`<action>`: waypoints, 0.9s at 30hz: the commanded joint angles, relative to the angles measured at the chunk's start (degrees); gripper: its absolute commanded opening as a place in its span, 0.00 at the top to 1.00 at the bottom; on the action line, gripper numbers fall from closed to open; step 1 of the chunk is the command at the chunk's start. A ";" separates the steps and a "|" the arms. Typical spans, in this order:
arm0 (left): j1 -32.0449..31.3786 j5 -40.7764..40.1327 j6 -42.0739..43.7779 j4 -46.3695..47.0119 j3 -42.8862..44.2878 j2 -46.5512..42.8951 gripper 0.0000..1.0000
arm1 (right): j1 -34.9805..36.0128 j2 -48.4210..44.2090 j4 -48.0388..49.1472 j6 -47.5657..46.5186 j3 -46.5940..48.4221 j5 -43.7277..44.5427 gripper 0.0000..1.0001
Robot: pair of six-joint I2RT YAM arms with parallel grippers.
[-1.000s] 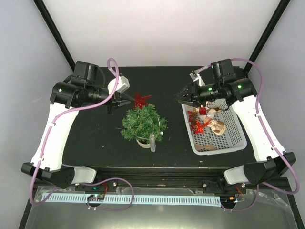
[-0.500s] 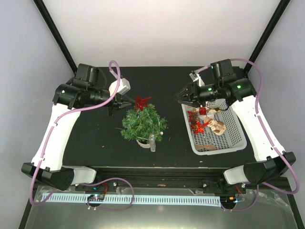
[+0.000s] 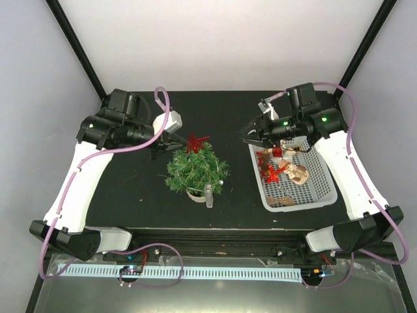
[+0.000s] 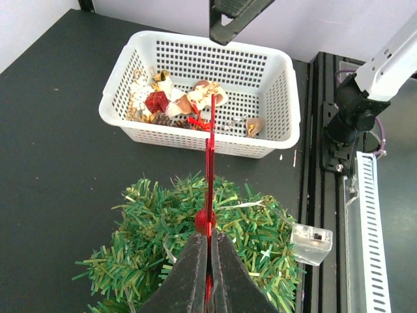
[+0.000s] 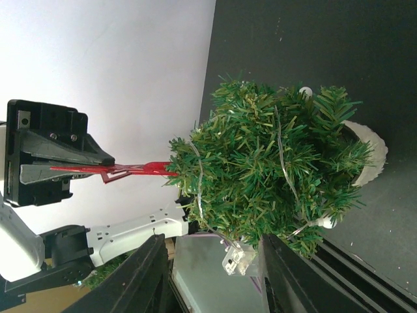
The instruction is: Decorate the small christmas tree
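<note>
Small christmas tree (image 3: pixel 196 168) upright on counter (image 3: pixel 130 189); ornament basket (image 3: pixel 301 205) to its right. My left jaws clamp red star (image 3: pixel 193 141) at treetop; right jaws wide.

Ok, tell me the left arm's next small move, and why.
Probably push the red star slightly deeper into the crown of the small christmas tree. The left gripper has jaws shut on it, and in the right wrist view its tip only just meets the top needles, so releasing now might topple it.

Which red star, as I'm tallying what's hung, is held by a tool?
The red star at the top of the tree, pinched in the left tool; the other star lies in the basket.
</note>
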 commanded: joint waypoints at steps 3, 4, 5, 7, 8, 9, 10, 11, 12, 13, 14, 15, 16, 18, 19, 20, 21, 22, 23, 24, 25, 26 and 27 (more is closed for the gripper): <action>-1.56 -3.45 2.91 -0.84 -1.28 -2.35 0.99 | -0.23 -1.14 1.43 0.90 -0.67 -0.78 0.59; -1.60 -4.02 3.05 -0.68 -1.33 -2.52 0.98 | -0.24 -1.18 1.49 0.98 -0.63 -0.80 0.59; -1.62 -4.31 3.10 -0.56 -1.27 -2.60 0.98 | -0.19 -1.19 1.48 0.99 -0.63 -0.79 0.59; -1.62 -5.14 3.37 -0.30 -1.25 -2.73 0.98 | -0.26 -1.19 1.47 0.99 -0.61 -0.74 0.59; -1.62 -5.58 3.51 -0.20 -1.32 -2.80 0.98 | -0.21 -1.19 1.47 0.99 -0.64 -0.77 0.59; -1.62 -5.91 3.54 -0.18 -1.33 -2.82 0.98 | -0.19 -1.19 1.48 0.99 -0.68 -0.80 0.59; -1.62 -6.37 3.48 0.01 -1.33 -2.95 0.98 | -0.21 -1.14 1.42 0.99 -0.68 -0.86 0.59; -1.62 -6.78 3.08 0.40 -1.41 -3.10 0.96 | -0.22 -1.13 1.46 0.99 -0.61 -0.89 0.59; -1.62 -7.30 2.66 0.91 -1.59 -3.41 0.91 | -0.24 -1.10 1.49 1.01 -0.60 -0.96 0.59; -1.60 -7.69 2.59 1.34 -1.89 -3.70 0.88 | -0.26 -1.10 1.49 1.07 -0.61 -1.06 0.59; -1.59 -8.03 2.58 1.69 -2.21 -3.99 0.84 | -0.20 -1.10 1.53 1.20 -0.72 -1.16 0.59; -1.62 -8.39 2.45 2.09 -2.33 -4.24 0.81 | -0.19 -1.10 1.60 1.21 -0.67 -1.17 0.59; -1.62 -8.76 2.34 2.35 -2.32 -4.38 0.79 | -0.23 -1.10 1.59 1.24 -0.61 -1.14 0.59; -1.62 -8.98 2.16 2.58 -2.31 -4.44 0.73 | -0.24 -1.01 1.71 1.33 -0.56 -1.23 0.59; -1.62 -8.99 2.02 2.68 -2.25 -4.53 0.69 | -0.24 -1.01 1.76 1.34 -0.58 -1.27 0.59; -1.62 -8.98 1.92 2.79 -2.22 -4.55 0.67 | -0.24 -1.01 1.85 1.41 -0.56 -1.20 0.59; -1.62 -9.12 1.76 2.89 -2.25 -4.70 0.64 | -0.22 -1.03 1.89 1.42 -0.60 -1.24 0.59; -1.62 -9.27 1.63 3.05 -2.37 -4.80 0.62 | -0.21 -1.02 1.94 1.50 -0.55 -1.31 0.59; -1.62 -9.42 1.49 3.21 -2.34 -4.91 0.59 | -0.24 -1.01 2.00 1.56 -0.56 -1.35 0.59; -1.62 -9.64 1.41 3.45 -2.38 -5.03 0.57 | -0.24 -1.06 2.10 1.60 -0.56 -1.32 0.59; -1.62 -9.87 1.31 3.69 -2.38 -5.22 0.55 | -0.19 -1.10 2.10 1.60 -0.54 -1.33 0.59; -1.58 -10.18 1.31 3.75 -2.45 -5.34 0.53 | -0.24 -1.10 2.20 1.69 -0.53 -1.29 0.59; -1.54 -10.48 1.18 3.90 -2.42 -5.33 0.51 | -0.25 -1.17 2.21 1.69 -0.50 -1.35 0.59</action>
